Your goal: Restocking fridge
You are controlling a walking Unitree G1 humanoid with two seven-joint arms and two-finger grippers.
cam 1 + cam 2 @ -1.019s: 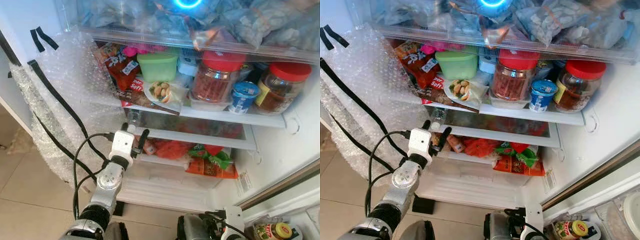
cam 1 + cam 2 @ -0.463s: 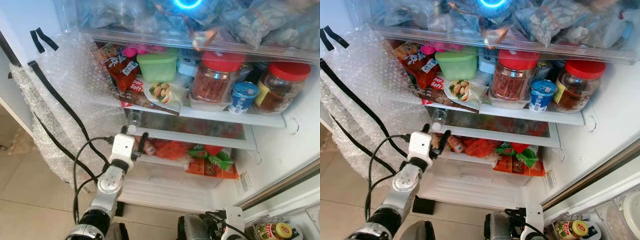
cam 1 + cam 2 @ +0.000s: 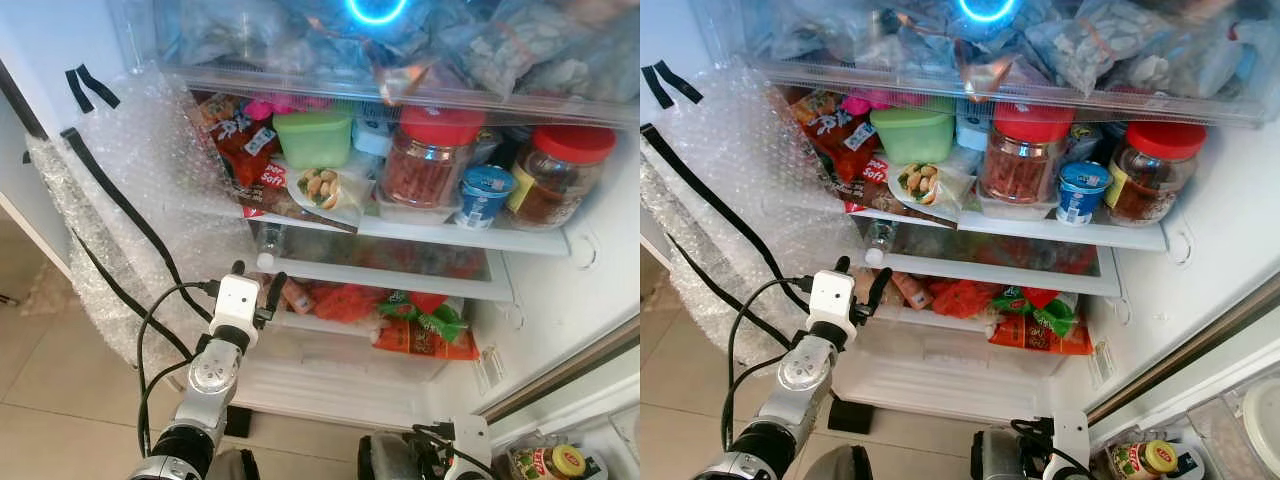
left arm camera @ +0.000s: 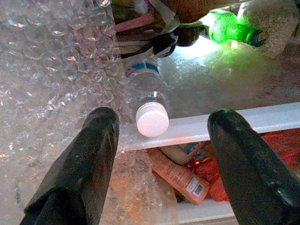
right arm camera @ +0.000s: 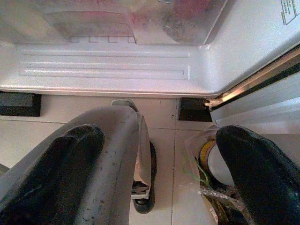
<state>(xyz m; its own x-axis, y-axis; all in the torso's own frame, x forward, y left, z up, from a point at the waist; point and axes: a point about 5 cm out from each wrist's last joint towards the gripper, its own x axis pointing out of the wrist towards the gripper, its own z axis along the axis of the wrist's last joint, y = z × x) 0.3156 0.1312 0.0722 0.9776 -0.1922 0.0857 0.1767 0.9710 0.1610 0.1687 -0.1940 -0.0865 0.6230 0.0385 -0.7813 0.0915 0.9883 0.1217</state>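
Left gripper (image 3: 254,289), fingers spread wide and empty, sits lower left of centre in the left eye view, just short of the clear plastic water bottle with white cap (image 4: 151,117). The bottle lies on its side on the glass shelf (image 4: 243,89), cap outward, beside crinkly bubble wrap (image 3: 150,180). Judgement: smooth and round, likely to roll, so centre both fingers on it before closing. Right gripper (image 5: 154,154) hangs low, spread wide.

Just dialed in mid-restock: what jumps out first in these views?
The packed open fridge: two red-lidded jars and a green tub on the upper shelf. The left end effector, open, faces a white-capped water bottle lying on the shelf below, beside bubble wrap.
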